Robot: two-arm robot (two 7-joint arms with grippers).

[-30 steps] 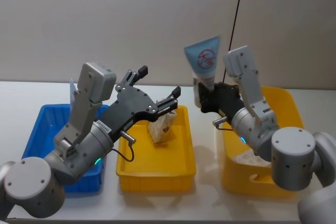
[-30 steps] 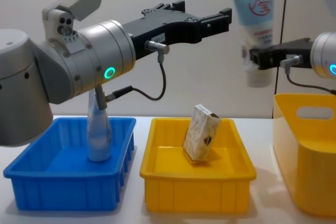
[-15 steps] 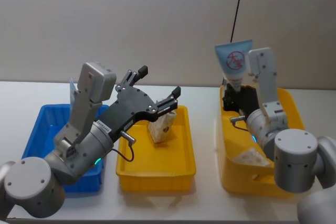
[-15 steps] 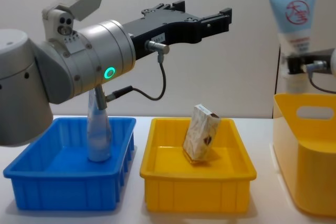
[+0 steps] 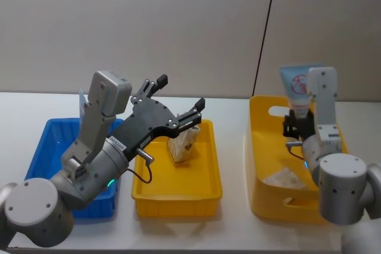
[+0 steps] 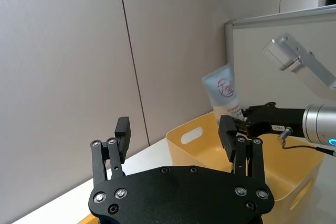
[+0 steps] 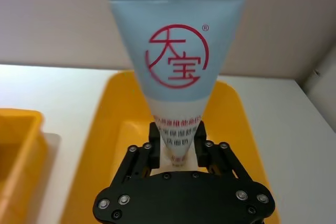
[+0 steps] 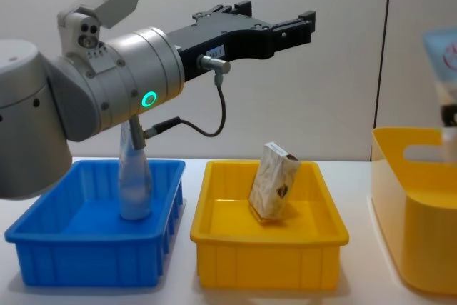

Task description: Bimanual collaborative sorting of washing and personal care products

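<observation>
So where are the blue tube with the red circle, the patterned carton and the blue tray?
blue tube (image 7: 176, 61): right wrist view, on its red circle logo.
patterned carton (image 8: 274, 189): chest view, on its front face.
blue tray (image 8: 93, 266): chest view, on its front wall.

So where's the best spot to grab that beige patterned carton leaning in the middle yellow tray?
Probably the beige patterned carton is best taken across its narrow sides near its raised top end, coming from above. It leans tilted inside the yellow tray, so its top stands above the rim while its base is walled in. The open left gripper hovers nearby.
</observation>
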